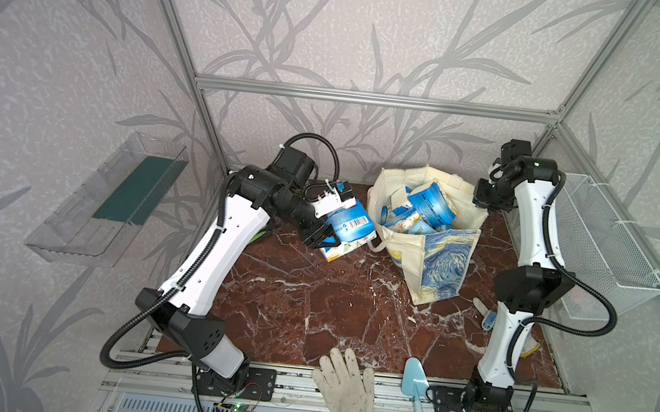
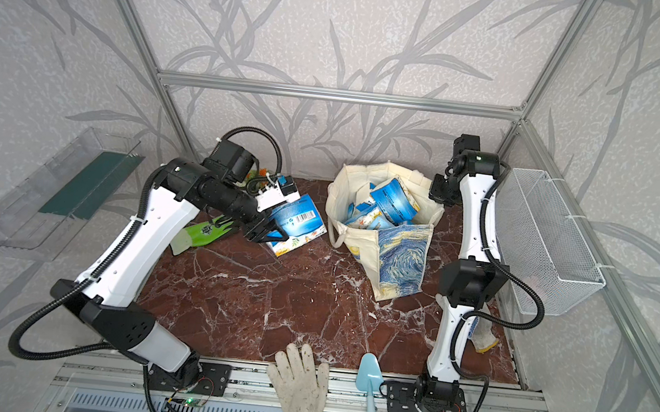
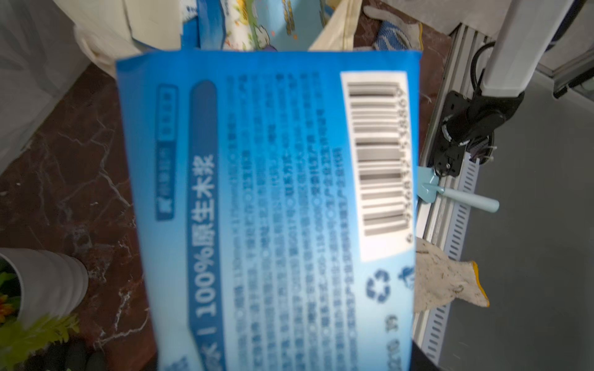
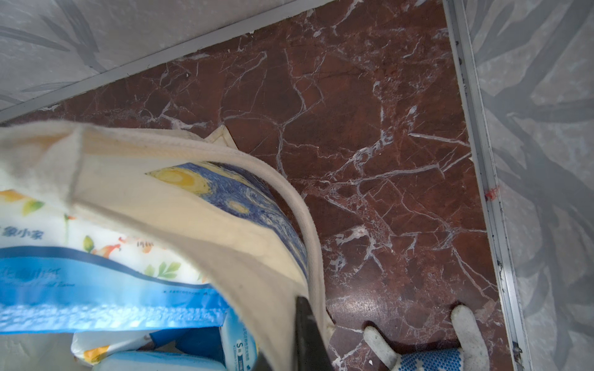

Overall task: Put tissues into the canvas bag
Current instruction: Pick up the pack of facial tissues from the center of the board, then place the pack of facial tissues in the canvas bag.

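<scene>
A red-brown marble desk (image 1: 309, 305) sits inside a wallpapered booth, seen from above. At far left, a clear plastic shelf (image 1: 103, 200) hangs on the wall. At centre left, the left arm reaches across the back of the desk, with a green glove (image 2: 200, 235) lying beneath it. The left claw (image 1: 327, 238) stands fairly wide, clamped on a blue tissue pack (image 1: 353, 222). The pack is tilted with its barcode face up, just left of the bag.

Along the bottom edge, near the middle, lie a white glove (image 1: 346, 388) and a pale blue trowel (image 1: 417, 396).

Right of centre stands the canvas bag (image 1: 443, 265), cream with a blue-and-yellow swirl panel, its mouth open. More tissues (image 1: 430, 207) are piled inside, and one pokes above the rim. At the bag's upper-right rim, the right claw (image 1: 485, 204) is pinched closed on the fabric. At far right, a white wire basket (image 1: 599, 252) hangs on the wall.
</scene>
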Motion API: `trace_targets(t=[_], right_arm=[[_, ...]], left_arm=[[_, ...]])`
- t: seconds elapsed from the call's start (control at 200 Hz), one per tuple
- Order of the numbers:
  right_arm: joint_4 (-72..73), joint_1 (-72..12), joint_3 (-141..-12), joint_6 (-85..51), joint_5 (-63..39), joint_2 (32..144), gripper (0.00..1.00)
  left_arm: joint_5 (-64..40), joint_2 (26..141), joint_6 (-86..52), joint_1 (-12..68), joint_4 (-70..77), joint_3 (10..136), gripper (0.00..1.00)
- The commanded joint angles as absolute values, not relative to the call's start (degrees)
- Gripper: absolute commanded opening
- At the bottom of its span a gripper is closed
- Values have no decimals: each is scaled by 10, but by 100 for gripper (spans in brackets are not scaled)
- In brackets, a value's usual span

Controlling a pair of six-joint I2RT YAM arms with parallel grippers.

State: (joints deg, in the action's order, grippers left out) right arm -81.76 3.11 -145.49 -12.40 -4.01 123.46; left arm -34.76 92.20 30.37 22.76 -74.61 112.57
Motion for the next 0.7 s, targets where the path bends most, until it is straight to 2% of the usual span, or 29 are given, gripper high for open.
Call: trace_targets(t=[0.0, 0.275, 0.485, 0.695], right_arm=[[-820, 34, -1468, -126, -43, 1235, 9], [-820, 34, -1459, -125, -36, 1228, 9], [-823, 34, -1455, -126, -31, 1224, 10], [-822, 34, -1451, -126, -26, 1211, 11]], left_arm=[[-379, 976, 227, 230, -665, 1197, 62], [-406, 1230, 114, 271, -664, 1582, 62], [-382, 1279, 115, 340, -587, 1575, 63], [-375, 1335, 103, 376, -557, 1576, 63]])
